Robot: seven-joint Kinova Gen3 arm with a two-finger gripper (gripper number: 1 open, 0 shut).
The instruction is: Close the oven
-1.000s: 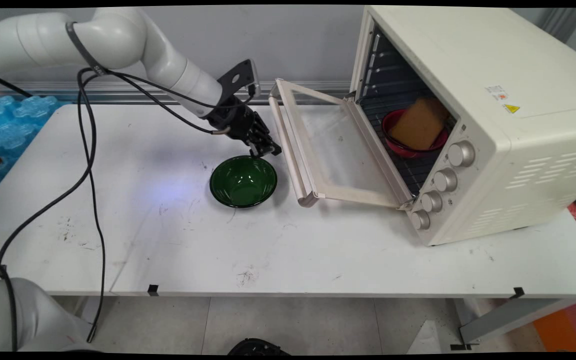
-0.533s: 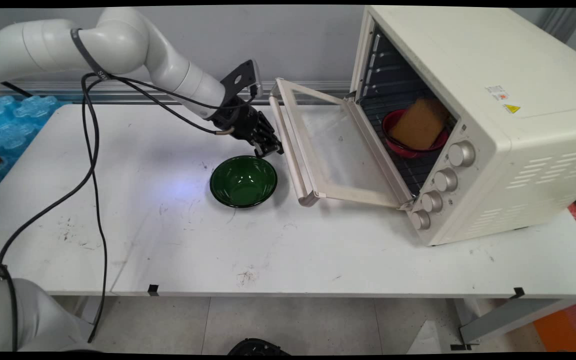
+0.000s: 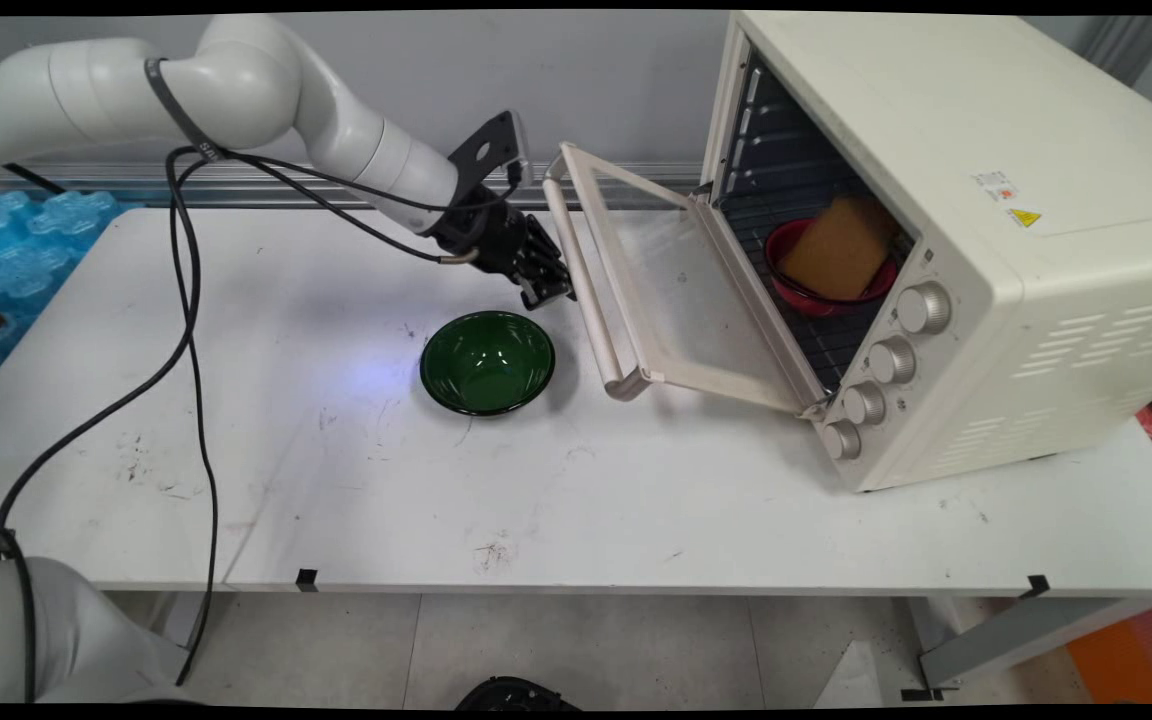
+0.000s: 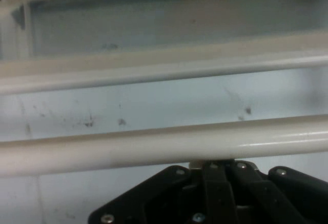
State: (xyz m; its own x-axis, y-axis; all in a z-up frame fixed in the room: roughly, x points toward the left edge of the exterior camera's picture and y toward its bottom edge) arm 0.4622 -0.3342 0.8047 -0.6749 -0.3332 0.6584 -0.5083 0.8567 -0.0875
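My gripper (image 3: 548, 291) presses against the cream handle bar (image 3: 584, 290) of the oven door (image 3: 671, 290), on its underside. The door hangs partly raised from the white toaster oven (image 3: 946, 190). In the hand view the handle bar (image 4: 154, 149) runs across just above my gripper (image 4: 210, 165), whose fingers stand together, shut, with nothing between them. A green bowl (image 3: 487, 362) sits on the table just below and left of the gripper. Inside the oven a red bowl (image 3: 821, 298) on the rack holds a brown slab (image 3: 836, 250).
The oven stands at the table's right, its knobs (image 3: 891, 358) facing left. Black cables (image 3: 186, 330) hang from the arm over the table's left part. Blue packaging (image 3: 21, 250) lies beyond the left edge.
The gripper has moved right and slightly up against the door handle. The oven door has swung upward only slightly.
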